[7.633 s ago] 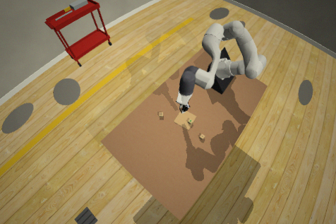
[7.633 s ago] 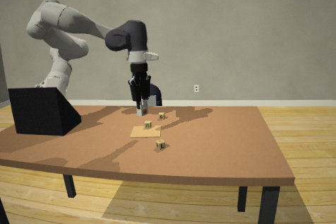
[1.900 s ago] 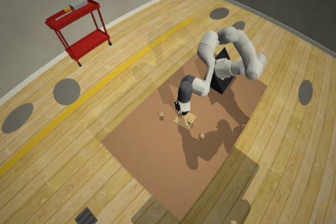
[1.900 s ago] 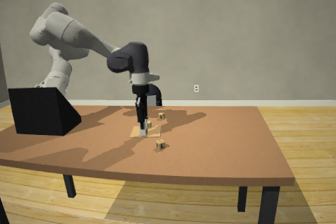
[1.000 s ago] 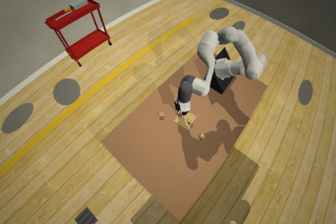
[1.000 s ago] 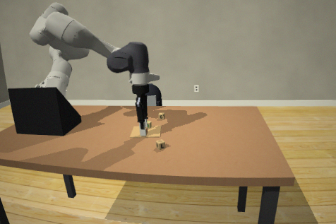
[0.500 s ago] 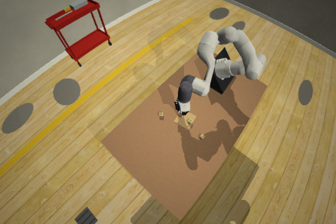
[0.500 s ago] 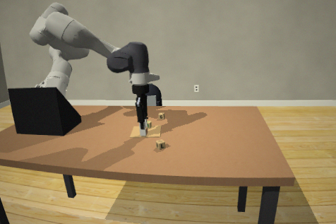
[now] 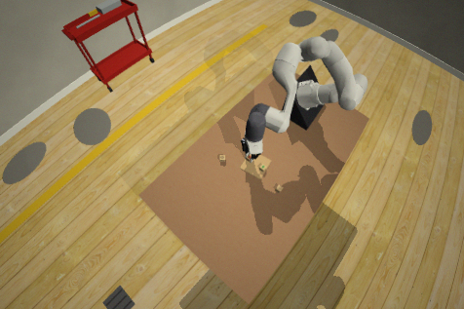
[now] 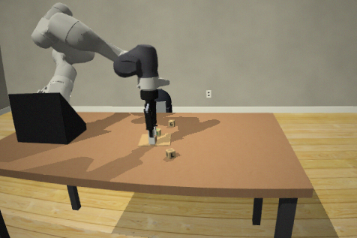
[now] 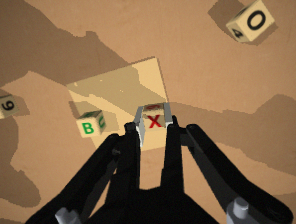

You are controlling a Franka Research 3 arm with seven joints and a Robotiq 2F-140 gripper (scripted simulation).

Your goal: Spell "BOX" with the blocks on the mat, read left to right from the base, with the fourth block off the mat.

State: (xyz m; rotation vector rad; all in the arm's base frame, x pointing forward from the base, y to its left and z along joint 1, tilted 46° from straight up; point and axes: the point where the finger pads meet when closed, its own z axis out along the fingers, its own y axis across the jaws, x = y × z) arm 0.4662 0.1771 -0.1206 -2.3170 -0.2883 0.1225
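My gripper (image 9: 250, 158) (image 10: 152, 140) (image 11: 154, 112) is shut on the X block (image 11: 154, 121), low over the mat's right part; a gap beneath cannot be told. The red X on top reads upright in the wrist view. The B block (image 9: 262, 167) (image 10: 158, 132) (image 11: 89, 128) stands near the left edge of the tan mat (image 9: 250, 171) (image 10: 163, 142) (image 11: 120, 86), its green B up and nearly upright. The O block (image 9: 222, 157) (image 10: 170, 154) (image 11: 254, 21) lies off the mat, beyond and right in the wrist view, turned, O up.
A fourth block (image 9: 279, 188) (image 10: 172, 123) (image 11: 7, 105) lies off the mat on the left in the wrist view, a 9 or 6 showing; its top letter is unclear. The brown table (image 9: 195, 213) (image 10: 240, 157) carries everything. The black robot base stands behind.
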